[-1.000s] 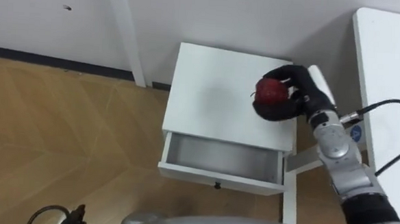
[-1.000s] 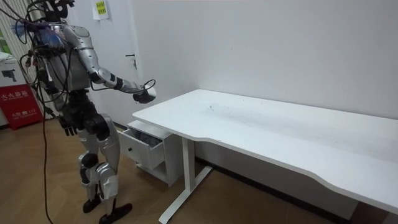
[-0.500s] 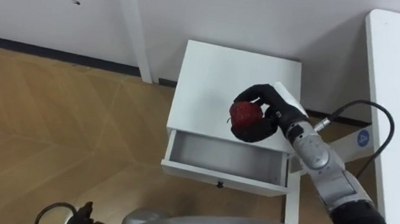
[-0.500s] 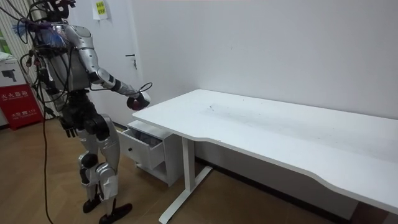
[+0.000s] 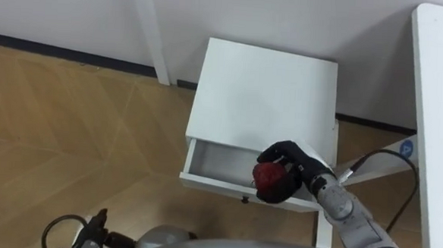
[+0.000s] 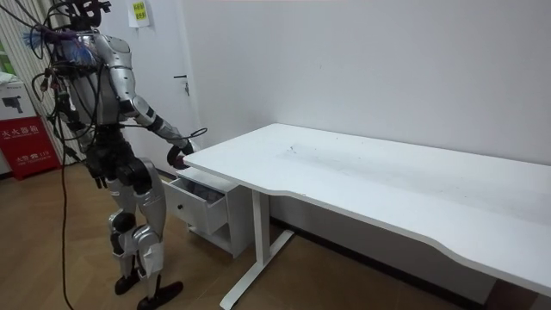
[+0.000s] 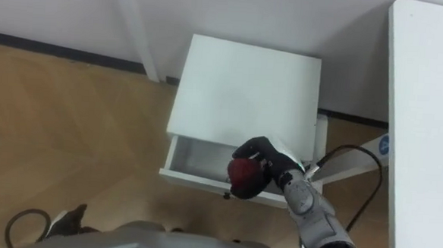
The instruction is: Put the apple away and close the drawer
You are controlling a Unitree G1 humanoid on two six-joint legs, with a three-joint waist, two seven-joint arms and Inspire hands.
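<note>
My right hand [image 5: 289, 167] was clenched round the apple [image 5: 266, 176], held over the open drawer [image 5: 218, 163], evidently to set it inside. My left hand [image 6: 96, 178] hung by my hip.

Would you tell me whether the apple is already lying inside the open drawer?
No, the right hand is curled round the apple above the open drawer.
</note>
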